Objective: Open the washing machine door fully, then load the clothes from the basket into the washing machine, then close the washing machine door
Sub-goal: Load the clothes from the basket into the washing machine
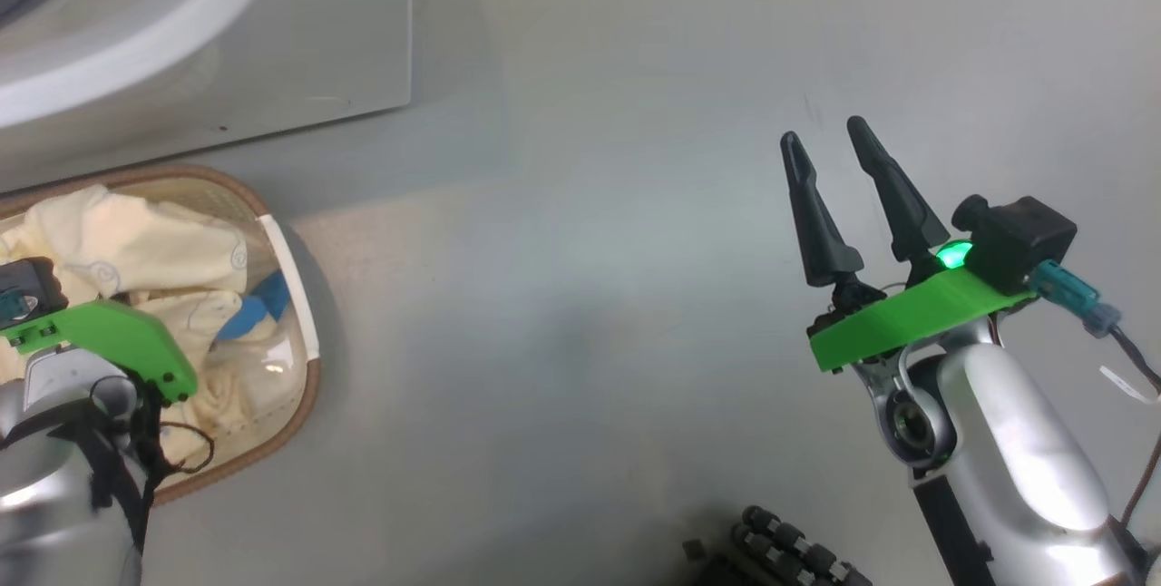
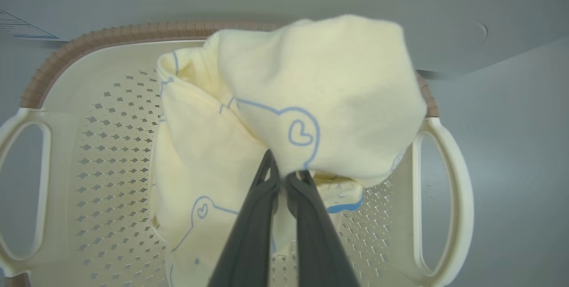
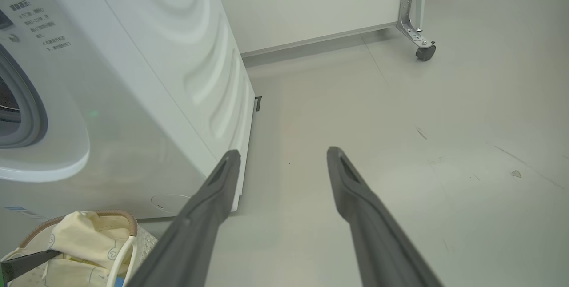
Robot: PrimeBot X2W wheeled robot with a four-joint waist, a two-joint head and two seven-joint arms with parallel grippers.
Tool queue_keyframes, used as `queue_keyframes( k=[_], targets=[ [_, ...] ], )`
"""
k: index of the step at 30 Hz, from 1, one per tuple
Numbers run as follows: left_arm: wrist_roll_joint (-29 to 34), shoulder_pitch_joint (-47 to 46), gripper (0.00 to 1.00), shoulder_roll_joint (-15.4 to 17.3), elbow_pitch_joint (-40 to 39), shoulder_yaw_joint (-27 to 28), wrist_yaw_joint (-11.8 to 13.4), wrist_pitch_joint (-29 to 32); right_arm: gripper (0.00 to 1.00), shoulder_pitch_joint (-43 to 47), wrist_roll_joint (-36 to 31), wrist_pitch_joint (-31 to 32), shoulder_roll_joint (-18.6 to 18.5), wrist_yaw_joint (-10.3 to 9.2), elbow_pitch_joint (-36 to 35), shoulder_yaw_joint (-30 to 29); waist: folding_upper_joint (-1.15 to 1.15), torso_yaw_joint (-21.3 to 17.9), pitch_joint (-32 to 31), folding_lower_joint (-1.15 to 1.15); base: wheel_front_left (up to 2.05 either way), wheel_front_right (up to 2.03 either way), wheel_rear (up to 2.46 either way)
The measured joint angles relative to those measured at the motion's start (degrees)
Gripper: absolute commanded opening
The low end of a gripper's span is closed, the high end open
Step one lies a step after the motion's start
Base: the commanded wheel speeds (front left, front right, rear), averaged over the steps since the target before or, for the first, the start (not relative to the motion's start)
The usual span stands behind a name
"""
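The clothes (image 2: 329, 87) were found pinched, apparently by one fold, in the left gripper (image 2: 284, 170) over the basket (image 2: 89, 145); the right gripper (image 3: 284, 153) was spread open.

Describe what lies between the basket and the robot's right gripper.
Bare grey floor, seen in the head view; nothing sits between the basket and the right gripper, jaws open.

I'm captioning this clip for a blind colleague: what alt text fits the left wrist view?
The left gripper, its two dark fingers shut, pinches a fold of the cream-yellow clothes printed with blue bear outlines. The clothes sit bunched in the basket, cream perforated plastic with a brown rim band and white side handles.
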Motion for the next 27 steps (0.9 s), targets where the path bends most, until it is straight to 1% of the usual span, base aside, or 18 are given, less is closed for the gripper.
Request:
queue_keyframes(
  k=[6,10,14,21,27],
  targets=[
    [0.5,2.4,0.00,-1.2,-2.4,-2.0,0.0,-5.2,1.00,2.0,-0.9,0.0,0.0,0.00,1.0,-0.7,0.00,1.7,-4.5,0.00,0.00,0.00,0.00],
    [0.6,3.8,0.00,-2.5,-4.2,-2.9,-0.2,-6.3,1.00,2.8,-1.6,0.0,0.0,0.00,1.4,-1.1,0.00,2.7,-6.4,0.00,0.00,0.00,0.00],
    [0.5,5.7,0.00,-3.6,-8.1,-3.0,-0.4,-7.0,1.00,3.5,-2.1,0.0,0.0,0.00,1.8,-1.6,0.00,4.2,-8.6,0.00,0.00,0.00,0.00],
    [0.6,11.4,0.00,-4.1,-22.3,-0.7,-0.4,-7.1,1.00,4.6,-3.1,0.0,0.0,0.00,2.1,-2.1,0.00,6.6,-11.5,0.00,0.00,0.00,0.00],
    [1.8,18.2,0.00,-6.0,-32.5,2.9,-0.4,-7.1,1.00,6.0,-4.0,0.0,0.0,0.00,3.1,-2.7,0.00,8.1,-14.2,0.00,0.00,0.00,0.00]
  ],
)
